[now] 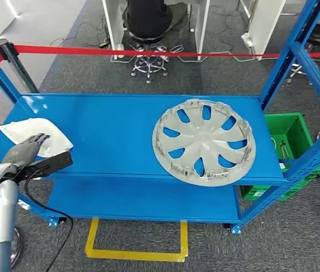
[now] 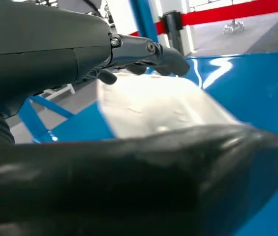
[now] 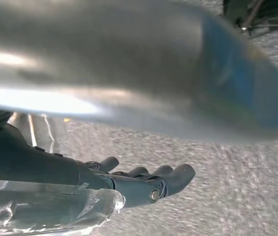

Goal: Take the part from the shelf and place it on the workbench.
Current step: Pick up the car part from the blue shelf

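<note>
A white moulded part (image 1: 23, 128) lies at the left end of the blue shelf (image 1: 106, 136). My left hand (image 1: 25, 148) reaches over its near edge, fingers stretched out across it. In the left wrist view the dark fingers (image 2: 167, 56) hover just above the white part (image 2: 156, 105) while the thick thumb (image 2: 167, 177) lies on the near side of it; no firm grip shows. A silver hubcap (image 1: 204, 141) lies flat at the shelf's right end. My right hand (image 3: 130, 184) hangs over grey carpet with its fingers straight and nothing in them.
Blue uprights (image 1: 294, 51) frame the shelf on the right, with a green crate (image 1: 290, 136) behind them. Red barrier tape (image 1: 149, 54) runs across the back, where a person sits on a swivel chair (image 1: 147, 17). Yellow tape (image 1: 136, 252) marks the floor. Clear plastic (image 3: 48, 211) shows beside my right hand.
</note>
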{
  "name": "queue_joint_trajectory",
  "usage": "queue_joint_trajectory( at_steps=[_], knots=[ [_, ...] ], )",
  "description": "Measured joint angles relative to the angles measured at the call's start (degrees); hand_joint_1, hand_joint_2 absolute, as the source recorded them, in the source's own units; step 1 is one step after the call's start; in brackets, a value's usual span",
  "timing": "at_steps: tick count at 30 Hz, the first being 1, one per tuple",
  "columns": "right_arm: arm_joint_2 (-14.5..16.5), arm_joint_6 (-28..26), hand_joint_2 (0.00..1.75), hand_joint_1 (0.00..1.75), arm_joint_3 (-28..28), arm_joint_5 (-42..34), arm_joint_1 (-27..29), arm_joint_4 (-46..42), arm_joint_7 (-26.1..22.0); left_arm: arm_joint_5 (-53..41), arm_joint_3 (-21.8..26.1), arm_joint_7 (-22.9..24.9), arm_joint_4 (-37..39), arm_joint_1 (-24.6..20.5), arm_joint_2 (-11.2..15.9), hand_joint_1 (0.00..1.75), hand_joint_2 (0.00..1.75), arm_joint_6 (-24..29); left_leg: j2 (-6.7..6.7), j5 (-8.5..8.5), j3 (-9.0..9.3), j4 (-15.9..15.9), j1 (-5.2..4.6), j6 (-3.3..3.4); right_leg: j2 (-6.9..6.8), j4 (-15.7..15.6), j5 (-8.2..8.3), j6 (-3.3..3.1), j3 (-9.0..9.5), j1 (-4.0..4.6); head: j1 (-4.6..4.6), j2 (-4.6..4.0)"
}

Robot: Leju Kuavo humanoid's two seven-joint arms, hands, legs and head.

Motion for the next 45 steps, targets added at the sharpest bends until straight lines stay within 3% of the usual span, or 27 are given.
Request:
queue_joint_trajectory(
  at_steps=[3,4,5,7,8,9,10,11,13,15,16,20,21,24,27,29,45],
  knots=[
    [0.0,0.0,0.00,0.00,-0.1,0.1,0.0,-0.1,0.1,0.0,0.1,0.0,0.0,0.0,0.0,0.00,0.00,-0.1,0.03,0.10,-0.09,0.9,0.13,-0.53,0.15,0.0,-0.25,-0.86,0.45,-0.04,-0.32,0.01],
    [0.0,0.0,0.00,0.00,-0.1,0.1,0.0,-0.1,0.0,0.0,0.2,0.0,-0.1,0.0,0.0,0.00,0.00,-0.2,0.05,-0.03,-1.07,2.7,0.14,-0.70,0.22,-0.1,-0.39,-1.22,0.89,-0.05,-0.42,0.01],
    [0.0,0.0,0.00,0.00,-0.1,0.2,-0.1,-0.1,0.0,0.0,0.3,0.0,-0.1,-0.1,0.0,0.00,0.00,-0.2,0.08,-0.57,-2.84,5.6,0.12,-0.82,0.27,-0.3,-0.55,-1.53,1.36,-0.04,-0.56,0.01],
    [0.0,0.1,0.00,0.00,-0.2,0.2,-0.1,-0.1,0.0,0.0,0.6,0.0,-0.1,0.0,0.0,0.00,0.00,-0.4,0.09,-3.12,-8.04,12.9,-0.08,-0.83,0.31,-0.4,-0.99,-2.00,1.98,0.09,-0.78,0.00],
    [0.0,0.1,0.00,0.00,-0.2,0.2,-0.1,-0.1,0.0,0.0,0.8,0.0,-0.1,0.1,0.0,0.00,0.00,-0.6,0.09,-4.26,-10.53,15.6,-0.16,-0.74,0.37,-0.4,-1.25,-2.14,2.25,0.17,-0.84,0.00],
    [0.0,0.2,0.00,0.00,-0.2,0.3,-0.1,-0.1,0.0,0.0,0.9,0.0,-0.1,0.2,0.0,0.00,0.00,-0.8,0.09,-4.39,-12.37,16.8,-0.23,-0.60,0.45,-0.4,-1.57,-2.24,2.57,0.26,-0.86,0.00],
    [0.0,0.2,0.00,0.00,-0.3,0.3,-0.1,-0.1,0.0,0.0,1.0,0.0,-0.1,0.3,0.0,0.00,0.00,-0.9,0.09,-3.10,-13.32,16.3,-0.30,-0.41,0.56,-0.5,-1.91,-2.27,3.01,0.34,-0.88,0.00],
    [0.0,0.2,0.00,0.00,-0.3,0.3,-0.1,-0.1,0.0,0.0,1.0,0.0,-0.1,0.4,0.0,0.00,0.00,-1.0,0.09,-0.38,-13.30,14.0,-0.38,-0.18,0.64,-0.5,-2.29,-2.24,3.57,0.40,-0.89,0.00],
    [0.1,0.3,0.00,0.00,-0.3,0.3,-0.2,-0.1,0.0,0.0,1.1,0.0,-0.1,0.4,0.0,0.00,0.87,-1.0,0.11,5.69,-11.93,7.3,-0.60,0.33,0.76,-0.4,-3.09,-1.98,4.57,0.53,-0.92,0.00],
    [0.1,0.4,0.00,0.00,-0.4,0.4,-0.2,-0.1,0.1,0.0,1.2,0.1,-0.1,0.3,0.0,0.00,1.75,-1.2,0.11,8.10,-11.06,3.1,-0.80,0.65,0.88,-0.2,-3.87,-1.39,4.85,0.74,-1.01,0.00],
    [0.1,0.4,0.00,0.00,-0.4,0.4,-0.3,-0.1,0.1,0.0,1.2,0.0,-0.1,0.3,-0.1,0.00,1.75,-1.5,0.07,8.04,-10.97,2.5,-0.82,0.68,0.90,-0.1,-4.22,-1.18,4.87,0.88,-1.06,0.00],
    [0.0,0.5,0.00,0.00,-0.5,0.7,-0.3,-0.2,0.1,0.0,1.3,-1.2,-0.1,0.7,-0.3,0.00,1.75,-2.2,-0.11,8.49,-10.68,2.1,-0.75,0.49,0.81,-0.9,-4.41,-3.04,5.25,1.12,-1.08,0.00],
    [0.0,0.5,0.00,0.00,-0.5,0.8,-0.3,-0.2,0.1,0.0,1.3,-1.4,-0.1,0.8,-0.4,0.00,1.75,-2.2,-0.13,8.38,-10.63,2.1,-0.77,0.67,0.81,-1.1,-4.39,-3.10,5.43,1.14,-1.09,0.00],
    [0.0,0.5,0.00,0.00,-0.5,0.9,-0.3,-0.2,0.1,0.2,1.4,-1.8,-0.1,1.0,-0.5,0.00,1.75,-2.0,-0.15,8.13,-10.52,2.1,-0.82,1.09,0.76,-1.8,-4.34,-2.76,5.87,1.13,-1.10,0.00],
    [0.0,0.6,0.00,0.00,-0.5,1.0,-0.3,-0.2,0.1,0.4,1.5,-2.2,-0.1,1.0,-0.8,0.00,1.75,-1.9,-0.17,8.03,-10.51,2.1,-0.86,1.34,0.72,-2.3,-4.30,-1.24,6.14,1.02,-1.10,0.00],
    [0.0,0.7,0.00,0.00,-0.5,1.0,-0.3,-0.2,0.0,0.5,1.5,-2.2,-0.1,1.0,-1.0,0.00,1.75,-1.9,-0.16,8.02,-10.49,2.1,-0.87,1.40,0.72,-2.5,-4.27,-0.61,6.21,0.97,-1.11,0.00],
    [0.0,1.0,0.00,0.00,-0.6,2.0,-0.3,-0.2,-0.3,0.1,1.3,-0.5,-0.2,1.2,-1.2,0.00,1.75,-2.2,-0.16,8.16,-10.14,2.0,-0.62,1.32,0.72,-2.4,-4.25,-0.48,6.41,1.21,-1.13,0.00]
  ],
)
